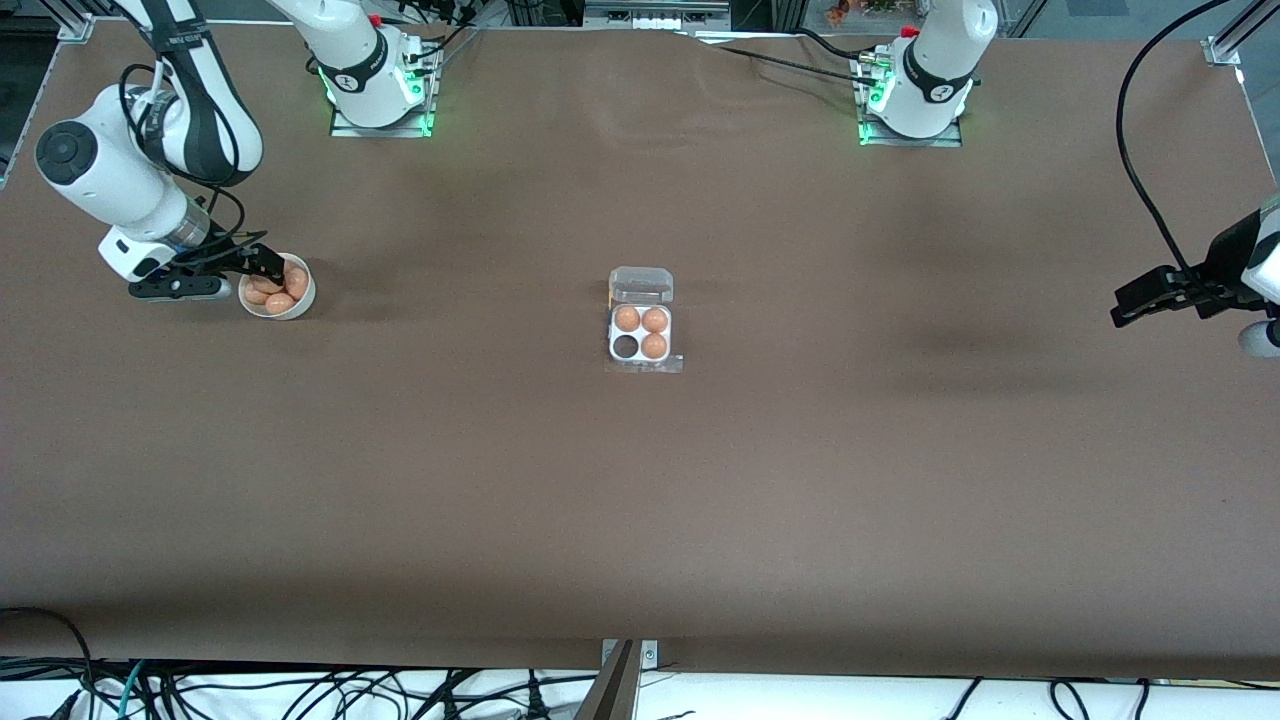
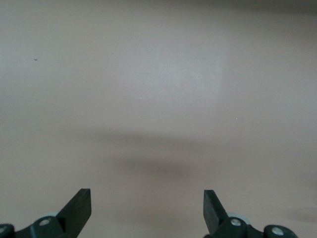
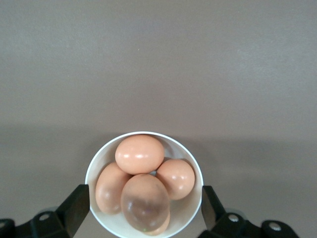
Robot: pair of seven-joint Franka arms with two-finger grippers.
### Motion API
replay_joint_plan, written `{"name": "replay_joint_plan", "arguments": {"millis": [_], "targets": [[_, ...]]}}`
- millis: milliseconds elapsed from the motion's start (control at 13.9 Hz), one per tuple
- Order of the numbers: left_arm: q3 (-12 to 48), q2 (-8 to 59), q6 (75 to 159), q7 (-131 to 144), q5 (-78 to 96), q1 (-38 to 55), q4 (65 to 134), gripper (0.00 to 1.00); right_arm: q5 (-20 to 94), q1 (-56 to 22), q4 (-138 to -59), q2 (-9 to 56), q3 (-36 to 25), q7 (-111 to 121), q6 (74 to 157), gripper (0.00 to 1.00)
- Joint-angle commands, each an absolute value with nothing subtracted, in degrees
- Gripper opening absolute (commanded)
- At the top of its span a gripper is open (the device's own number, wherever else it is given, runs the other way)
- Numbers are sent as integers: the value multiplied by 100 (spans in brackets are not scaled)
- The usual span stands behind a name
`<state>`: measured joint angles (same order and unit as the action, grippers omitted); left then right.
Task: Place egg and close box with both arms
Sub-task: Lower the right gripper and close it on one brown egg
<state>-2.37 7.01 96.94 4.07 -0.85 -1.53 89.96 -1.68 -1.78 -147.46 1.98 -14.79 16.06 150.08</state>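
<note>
The clear egg box (image 1: 641,325) sits open at the table's middle, lid (image 1: 641,285) tipped back toward the bases. It holds three brown eggs (image 1: 640,321); one cell (image 1: 626,346) is empty. A round white bowl (image 1: 300,306) of brown eggs (image 1: 279,288) stands toward the right arm's end. My right gripper (image 1: 262,263) hangs open just over the bowl; in the right wrist view its fingers (image 3: 77,206) straddle the bowl (image 3: 190,210) and the eggs (image 3: 140,153). My left gripper (image 1: 1130,303) is open and empty, waiting over bare table at the left arm's end; its fingers (image 2: 79,207) show only tabletop.
The brown tabletop (image 1: 640,480) spreads wide around the box. Cables (image 1: 300,690) and a metal bracket (image 1: 625,665) lie along the edge nearest the front camera. The arm bases (image 1: 380,90) stand lit green at the edge farthest from it.
</note>
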Motion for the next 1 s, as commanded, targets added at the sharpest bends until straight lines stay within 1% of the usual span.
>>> {"name": "replay_joint_plan", "arguments": {"millis": [0, 358, 430, 645, 717, 932], "targets": [[-220, 765, 9580, 369, -105, -176, 8824, 100, -141, -176, -14906, 272, -1477, 1810, 15275, 100], [-220, 765, 9580, 378, -105, -176, 8824, 100, -141, -176, -14906, 360, -1503, 2048, 15223, 99], [-220, 765, 9571, 378, -105, -176, 8824, 100, -141, -176, -14906, 360, -1503, 2048, 15214, 95], [-220, 765, 9580, 378, -105, -176, 8815, 100, -132, -176, -14889, 317, -1503, 2039, 15047, 65], [-220, 765, 9580, 378, -105, -176, 8815, 100, -132, -176, -14889, 308, -1503, 2039, 15038, 58], [-220, 765, 9580, 378, -105, -176, 8815, 100, -114, -176, -14889, 299, -1503, 2039, 15012, 45]]}}
